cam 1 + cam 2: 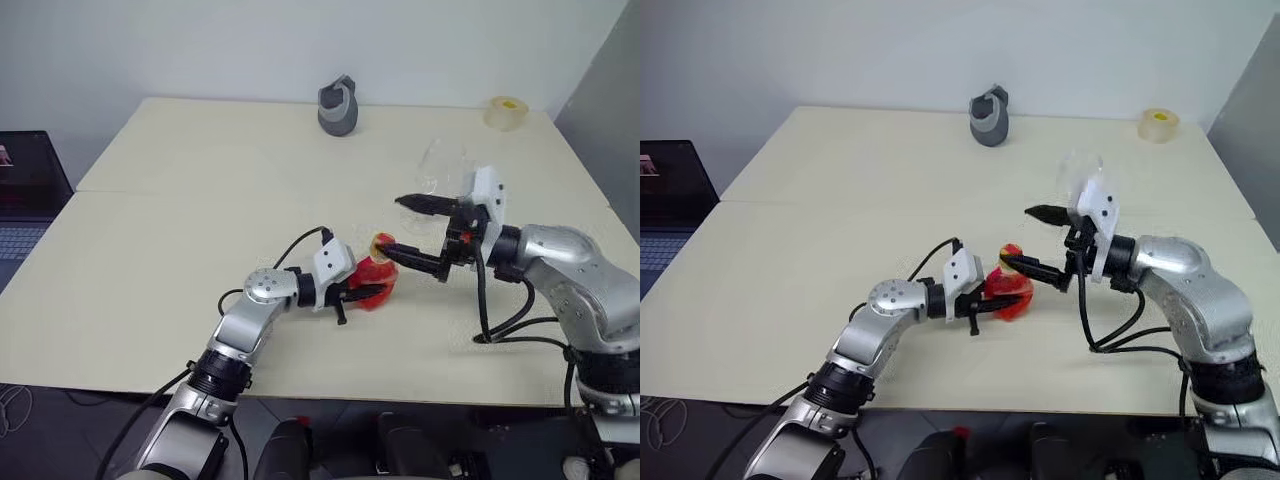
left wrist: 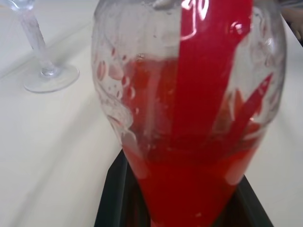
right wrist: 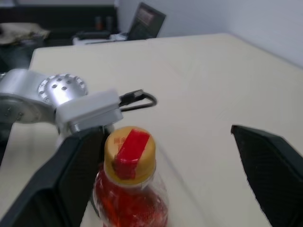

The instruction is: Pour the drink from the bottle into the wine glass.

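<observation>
My left gripper point(image 1: 362, 291) is shut on the round body of the bottle point(image 1: 378, 272), a small clear plastic one about half full of the bright red drink point(image 2: 189, 189). The bottle's yellow cap point(image 3: 130, 151) with a red strip points up. My right gripper point(image 1: 393, 225) is open, its two black fingers either side of the cap and not touching it; the cap sits closer to one finger point(image 3: 71, 184). The wine glass point(image 1: 1081, 172) stands just behind the right gripper, partly hidden by it. Its stem and round foot point(image 2: 49, 78) rest on the table.
A grey container point(image 1: 339, 105) stands at the table's far edge and a tape roll point(image 1: 507, 112) at the far right corner. A laptop point(image 1: 25, 185) sits off the table's left side. The cream table point(image 1: 180, 250) has a seam across it.
</observation>
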{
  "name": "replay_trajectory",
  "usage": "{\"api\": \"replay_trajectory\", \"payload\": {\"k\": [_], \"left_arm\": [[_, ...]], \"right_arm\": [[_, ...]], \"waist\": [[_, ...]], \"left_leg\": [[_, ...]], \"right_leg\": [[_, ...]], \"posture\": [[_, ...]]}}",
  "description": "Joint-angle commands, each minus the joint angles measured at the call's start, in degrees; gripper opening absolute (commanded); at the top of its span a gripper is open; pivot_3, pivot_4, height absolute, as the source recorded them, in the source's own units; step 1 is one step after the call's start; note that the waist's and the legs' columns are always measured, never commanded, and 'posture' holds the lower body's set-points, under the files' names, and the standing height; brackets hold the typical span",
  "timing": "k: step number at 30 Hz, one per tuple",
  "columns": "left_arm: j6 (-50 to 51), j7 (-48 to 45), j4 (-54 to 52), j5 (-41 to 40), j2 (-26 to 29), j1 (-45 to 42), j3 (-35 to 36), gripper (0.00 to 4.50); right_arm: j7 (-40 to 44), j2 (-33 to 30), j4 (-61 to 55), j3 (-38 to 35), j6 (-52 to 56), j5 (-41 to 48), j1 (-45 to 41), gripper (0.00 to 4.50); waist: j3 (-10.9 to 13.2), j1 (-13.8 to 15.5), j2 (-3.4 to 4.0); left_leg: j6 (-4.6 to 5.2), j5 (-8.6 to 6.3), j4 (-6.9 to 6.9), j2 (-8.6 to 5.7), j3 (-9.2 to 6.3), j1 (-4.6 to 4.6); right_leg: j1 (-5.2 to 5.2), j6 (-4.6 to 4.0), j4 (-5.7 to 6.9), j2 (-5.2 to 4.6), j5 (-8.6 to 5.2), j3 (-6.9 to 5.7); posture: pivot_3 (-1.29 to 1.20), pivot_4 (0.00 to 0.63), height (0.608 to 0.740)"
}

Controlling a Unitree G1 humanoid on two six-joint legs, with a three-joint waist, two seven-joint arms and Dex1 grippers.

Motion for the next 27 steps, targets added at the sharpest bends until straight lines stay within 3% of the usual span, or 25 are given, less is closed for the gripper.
{"api": "replay_trajectory", "payload": {"k": [1, 6, 9, 27], "left_arm": [[-1.3, 1.4, -1.2, -0.5, -1.1, -0.6, 0.8, 0.72], [-1.8, 1.6, 0.7, -0.4, -2.1, -1.9, 0.5, 0.72], [-2.4, 1.4, 1.8, -0.3, -2.4, -2.6, 0.4, 0.72], [-3.1, 2.0, 3.3, -0.5, -2.2, -3.2, 1.7, 0.72]], "right_arm": [[-11.9, 4.8, -10.0, -0.1, 3.6, -0.7, 3.5, 4.5], [-22.2, 9.5, -11.9, 5.2, 2.7, -9.4, 5.0, 4.5], [-24.6, 10.6, -9.8, 4.8, 1.7, -12.0, 4.3, 4.5], [-15.8, -0.3, -6.7, -3.4, -0.1, -10.7, 8.7, 4.5]], "waist": [[0.0, -0.1, 0.0], [0.0, -0.2, 0.02], [0.0, -0.2, 0.02], [0.0, -0.2, 0.02]], "left_leg": [[0.0, 0.0, -0.02, 0.0, 0.01, 0.01], [-0.01, 0.01, -0.03, -0.01, 0.02, 0.04], [-0.01, 0.01, -0.02, -0.04, 0.04, 0.03], [0.0, 0.0, -0.02, -0.06, 0.06, 0.02]], "right_leg": [[0.0, 0.0, 0.0, 0.0, 0.0, 0.01], [-0.01, 0.01, 0.02, 0.03, 0.0, 0.01], [0.0, 0.01, -0.01, 0.03, -0.01, 0.02], [0.0, 0.01, -0.03, 0.04, 0.0, 0.03]], "posture": [[0.0, 0.15, 0.74], [0.0, 0.15, 0.74], [0.0, 0.15, 0.74], [0.0, 0.15, 0.74]]}}
